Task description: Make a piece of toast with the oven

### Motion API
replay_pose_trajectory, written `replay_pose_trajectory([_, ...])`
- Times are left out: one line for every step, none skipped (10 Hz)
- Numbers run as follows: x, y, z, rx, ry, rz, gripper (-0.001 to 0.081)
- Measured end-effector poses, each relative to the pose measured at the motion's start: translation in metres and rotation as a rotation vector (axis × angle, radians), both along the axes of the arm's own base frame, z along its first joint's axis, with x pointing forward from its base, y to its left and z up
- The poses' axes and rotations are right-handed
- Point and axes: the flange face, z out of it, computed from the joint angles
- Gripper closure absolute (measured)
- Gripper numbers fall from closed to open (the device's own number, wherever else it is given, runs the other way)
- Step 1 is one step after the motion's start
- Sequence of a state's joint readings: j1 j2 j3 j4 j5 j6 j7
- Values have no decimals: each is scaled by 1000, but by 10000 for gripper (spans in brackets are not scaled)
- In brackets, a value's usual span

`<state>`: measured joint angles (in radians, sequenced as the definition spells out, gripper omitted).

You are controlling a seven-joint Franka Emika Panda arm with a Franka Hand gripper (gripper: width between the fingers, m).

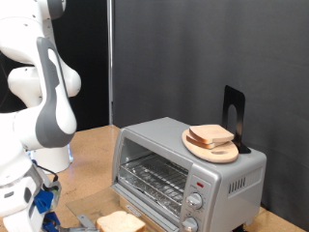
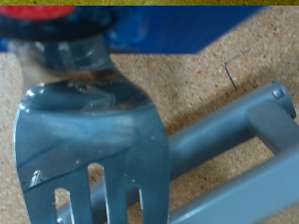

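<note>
The silver-grey oven (image 1: 222, 179) stands on the cork table at the exterior view's right, its wire rack visible through the front. A pale slice of bread, the piece of toast (image 1: 122, 223), lies low in front of the oven at the bottom edge. My gripper (image 1: 44, 207) is down near the table at the bottom left, apart from the slice and partly cut off. The wrist view is filled by a grey fork-shaped tool (image 2: 89, 140) held close over the cork surface; my fingers do not show clearly there.
A round wooden plate (image 1: 198, 149) with other bread slices (image 1: 210, 135) sits on top of the oven, with a black stand (image 1: 234, 114) behind it. Grey bars (image 2: 234, 140) lie beside the fork, whose black and red handle is held in my gripper. A dark curtain forms the backdrop.
</note>
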<state>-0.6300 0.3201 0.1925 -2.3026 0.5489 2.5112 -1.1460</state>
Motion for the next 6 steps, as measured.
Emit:
replay_pose_trajectory([0,5,1,-1,3,-3,358])
replay_pose_trajectory([0,9,2,-3,9,-6,358])
replay_pose_trajectory([0,13,2,-9,21,-9,358])
replay_pose_trajectory([0,18,1,-15,34,-12,358])
replay_pose_trajectory([0,23,0,-21,48,-14,358])
replay_pose_trajectory([-1,28,0,-25,57,-18,358])
